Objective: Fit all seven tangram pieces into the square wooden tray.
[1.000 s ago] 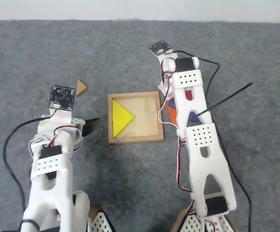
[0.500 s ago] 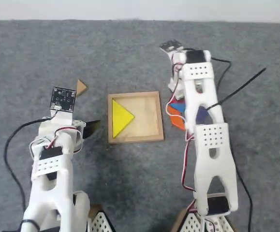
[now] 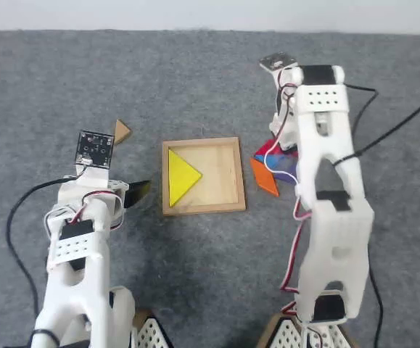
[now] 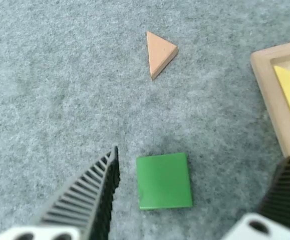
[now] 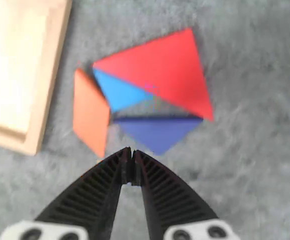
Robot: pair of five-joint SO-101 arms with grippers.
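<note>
My left gripper hangs over the grey carpet with its jaws wide apart, and the green square lies flat between them, touching neither. The tan triangle sits well beyond it. My right gripper has its jaws pressed together on nothing, just short of the dark blue triangle and the orange parallelogram, which cluster with the light blue triangle and red triangle beside the square wooden tray. The tray holds the yellow triangle, on the side nearer my left arm.
</note>
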